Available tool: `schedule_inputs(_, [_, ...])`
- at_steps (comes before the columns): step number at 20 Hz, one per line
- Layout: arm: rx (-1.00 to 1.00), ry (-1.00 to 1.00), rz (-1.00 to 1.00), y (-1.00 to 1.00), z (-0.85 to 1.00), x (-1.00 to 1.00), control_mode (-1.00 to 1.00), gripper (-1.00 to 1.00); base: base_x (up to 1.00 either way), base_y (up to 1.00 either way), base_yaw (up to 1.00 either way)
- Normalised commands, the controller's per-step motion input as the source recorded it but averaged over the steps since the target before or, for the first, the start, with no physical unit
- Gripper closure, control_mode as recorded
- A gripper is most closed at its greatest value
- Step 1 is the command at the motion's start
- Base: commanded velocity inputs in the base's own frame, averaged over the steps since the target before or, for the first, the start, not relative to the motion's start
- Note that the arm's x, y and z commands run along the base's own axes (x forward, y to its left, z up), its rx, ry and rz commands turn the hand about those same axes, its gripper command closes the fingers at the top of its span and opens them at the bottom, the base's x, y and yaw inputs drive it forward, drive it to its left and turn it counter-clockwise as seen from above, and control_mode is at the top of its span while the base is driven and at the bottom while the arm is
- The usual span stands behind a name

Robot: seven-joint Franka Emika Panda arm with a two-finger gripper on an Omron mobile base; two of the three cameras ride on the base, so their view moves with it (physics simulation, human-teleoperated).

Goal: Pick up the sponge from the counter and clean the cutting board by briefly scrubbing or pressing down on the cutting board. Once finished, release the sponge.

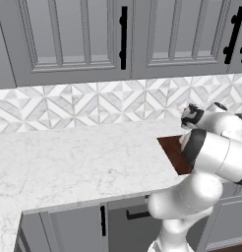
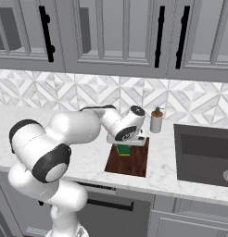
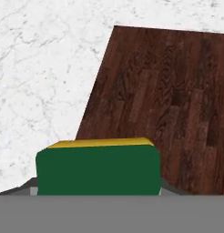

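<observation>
**Gripper over cutting board, sponge beneath**

Gripper (image 2: 123, 147): pointed down above the far end of the cutting board (image 2: 130, 163); fingers hidden, so whether the jaws clasp anything cannot be told. Sponge (image 3: 98, 168): green face with yellow layer, directly under the hand, over the board's near-hand edge. Cutting board: dark reddish-brown wood, flat on white marble counter (image 1: 69, 157). Soap dispenser (image 2: 156, 120): behind the board. Dark sink (image 2: 204, 155): just beside the board.

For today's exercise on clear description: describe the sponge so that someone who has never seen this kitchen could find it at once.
Start at the dark sink set into the white marble counter; just left of it lies a reddish-brown wooden cutting board. The sponge sits at the board's far end, under the robot's gripper. It is a small block, green with a yellow layer, unlike the pale soap dispenser behind.
</observation>
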Motion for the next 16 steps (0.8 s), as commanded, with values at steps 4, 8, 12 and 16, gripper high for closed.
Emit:
schedule_inputs(4, [0.0,0.0,0.15,1.0,0.37,0.39,-1.0,1.0,0.0,0.0,0.0])
schedule_inputs(8, [0.02,0.0,0.07,1.0,0.07,0.26,-1.0,1.0,0.0,0.0,0.0])
schedule_inputs(12, [0.0,-0.01,0.12,1.0,-0.04,0.11,-1.0,1.0,0.0,0.0,0.0])
schedule_inputs(16, [-0.01,0.0,0.06,0.88,-0.55,0.21,-1.0,1.0,0.0,0.0,0.0])
